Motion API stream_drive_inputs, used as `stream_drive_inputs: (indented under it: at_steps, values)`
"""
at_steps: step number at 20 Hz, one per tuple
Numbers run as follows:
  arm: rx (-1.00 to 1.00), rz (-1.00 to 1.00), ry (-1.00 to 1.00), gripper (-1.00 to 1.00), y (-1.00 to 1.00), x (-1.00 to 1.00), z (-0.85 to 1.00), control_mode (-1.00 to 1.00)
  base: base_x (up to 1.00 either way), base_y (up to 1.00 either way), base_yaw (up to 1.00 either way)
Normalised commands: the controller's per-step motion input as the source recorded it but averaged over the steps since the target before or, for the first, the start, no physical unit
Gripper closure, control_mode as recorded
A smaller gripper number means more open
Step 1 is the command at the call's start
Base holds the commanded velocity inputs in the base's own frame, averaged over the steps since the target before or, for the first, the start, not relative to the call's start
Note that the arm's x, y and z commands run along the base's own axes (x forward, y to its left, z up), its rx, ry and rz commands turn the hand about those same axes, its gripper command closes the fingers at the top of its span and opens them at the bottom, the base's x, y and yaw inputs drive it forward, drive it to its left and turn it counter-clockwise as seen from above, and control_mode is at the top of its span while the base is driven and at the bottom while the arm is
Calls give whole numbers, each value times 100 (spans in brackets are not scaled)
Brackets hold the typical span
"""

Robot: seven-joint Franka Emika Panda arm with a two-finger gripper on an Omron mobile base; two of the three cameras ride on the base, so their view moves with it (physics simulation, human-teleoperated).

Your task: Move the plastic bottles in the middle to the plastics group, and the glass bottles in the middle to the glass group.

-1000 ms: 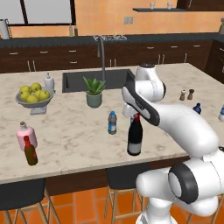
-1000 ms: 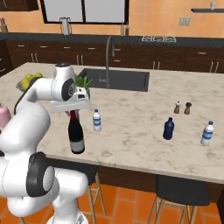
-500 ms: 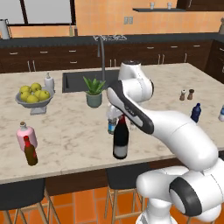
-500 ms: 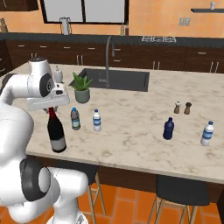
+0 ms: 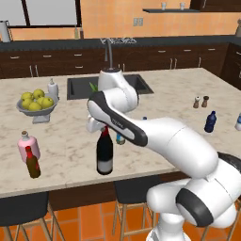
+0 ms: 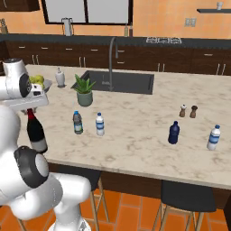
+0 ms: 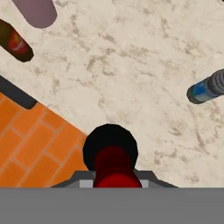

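Clearly the gripper (image 5: 100, 127), clamped on the red neck of the wine bottle (image 5: 104, 154) near the counter's (image 5: 70, 141) front edge, could let it swing and topple the pink bottle (image 5: 28, 146) when set down.

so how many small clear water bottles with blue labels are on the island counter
3. Two small clear blue-labelled water bottles stand together mid-counter, in front of the potted plant; a third stands far right beside the dark blue bottle.

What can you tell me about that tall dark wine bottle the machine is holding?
The wine bottle is dark, glass-looking, with a red foil neck and a pale grey label. It stands upright over the marble counter near its front edge, gripped at the neck by the hand. Whether its base touches the counter is unclear.
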Motion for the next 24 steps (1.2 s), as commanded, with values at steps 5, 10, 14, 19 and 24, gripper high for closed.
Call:
stream_drive_inputs:
  at_steps: [5, 10, 14, 19, 24]
  values:
    - [3, 4, 2, 100, 61, 8, 0, -100, 0, 0, 0]
    - [7, 0, 0, 100, 63, 25, 0, -100, 0, 0, 0]
    - [8, 0, 0, 100, 70, 32, 0, -100, 0, 0, 0]
    - [2, 1, -1, 100, 64, 35, -2, -100, 0, 0, 0]
    - [1, 0, -3, 100, 56, 41, -11, -100, 0, 0, 0]
